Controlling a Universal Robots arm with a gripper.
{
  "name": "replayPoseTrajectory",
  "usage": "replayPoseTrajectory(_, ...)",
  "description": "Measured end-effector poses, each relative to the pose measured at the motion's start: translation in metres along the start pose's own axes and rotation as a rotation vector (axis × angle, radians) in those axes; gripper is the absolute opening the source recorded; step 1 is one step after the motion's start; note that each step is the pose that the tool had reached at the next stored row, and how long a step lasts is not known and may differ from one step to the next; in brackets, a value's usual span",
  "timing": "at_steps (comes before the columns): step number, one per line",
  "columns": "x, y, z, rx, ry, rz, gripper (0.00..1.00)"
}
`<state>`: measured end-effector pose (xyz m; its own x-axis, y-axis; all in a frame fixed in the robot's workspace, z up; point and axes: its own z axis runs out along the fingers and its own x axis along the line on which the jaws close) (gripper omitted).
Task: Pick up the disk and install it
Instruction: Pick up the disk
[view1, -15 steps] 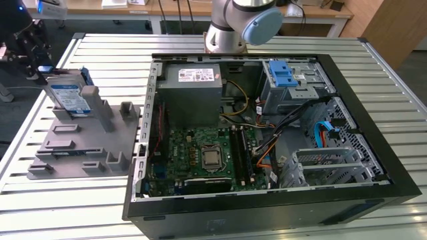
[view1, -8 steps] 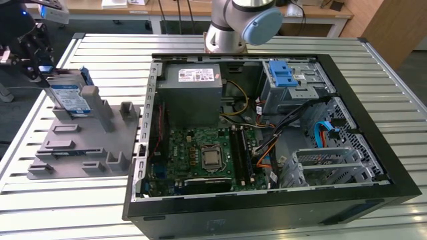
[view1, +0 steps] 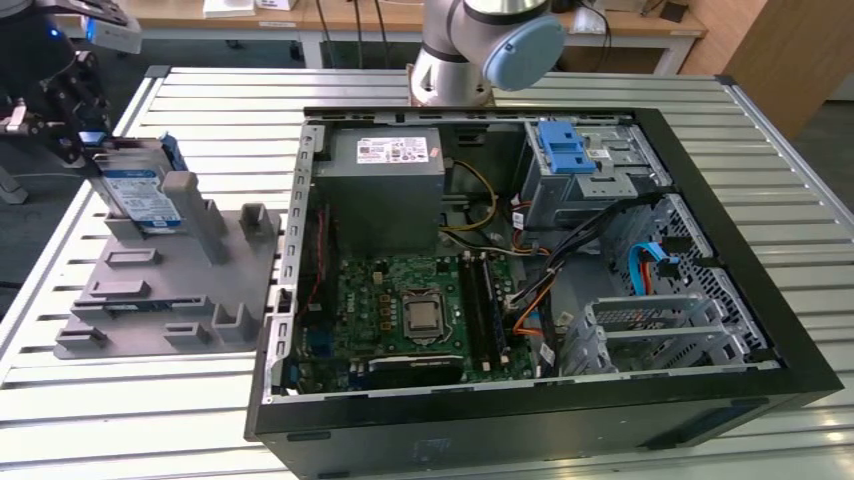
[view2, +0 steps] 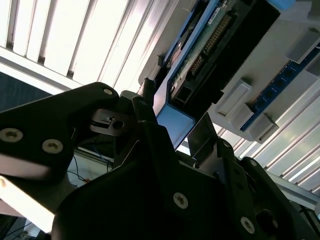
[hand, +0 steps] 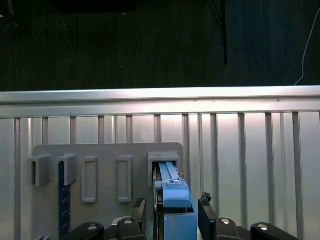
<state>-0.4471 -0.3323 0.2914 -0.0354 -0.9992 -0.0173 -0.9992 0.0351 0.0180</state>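
Note:
The disk (view1: 140, 195) stands on edge in a slot at the far end of the grey holder (view1: 147, 290), at the exterior view's left, its white-and-blue label facing out. My gripper (view1: 91, 148) sits at the disk's upper end. In the first wrist view the disk's blue bracket (hand: 175, 200) lies between the two dark fingers (hand: 206, 202), which stand open on both sides. The second wrist view shows the bracket's end (view2: 172, 122) between the fingertips (view2: 205, 132), with the disk's circuit side (view2: 210, 35) running away from it.
The open computer case (view1: 747, 330) lies to the right of the holder, with its power-supply box (view1: 387, 160), motherboard (view1: 414, 310) and a silver cage with a blue latch (view1: 567, 150). The arm's base (view1: 474, 50) stands behind the case. The slatted table (view1: 160, 420) ends just beyond the holder.

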Motion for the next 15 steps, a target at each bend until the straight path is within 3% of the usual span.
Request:
replayPoseTrajectory(6, 0.0000, 0.0001, 0.0023, -0.0004, 0.0003, 0.000, 0.51)
replayPoseTrajectory(7, 0.0000, 0.0001, 0.0025, -0.0001, 0.0002, 0.000, 0.45)
replayPoseTrajectory(15, 0.0000, 0.0001, 0.0026, -0.0002, 0.0002, 0.000, 0.37)
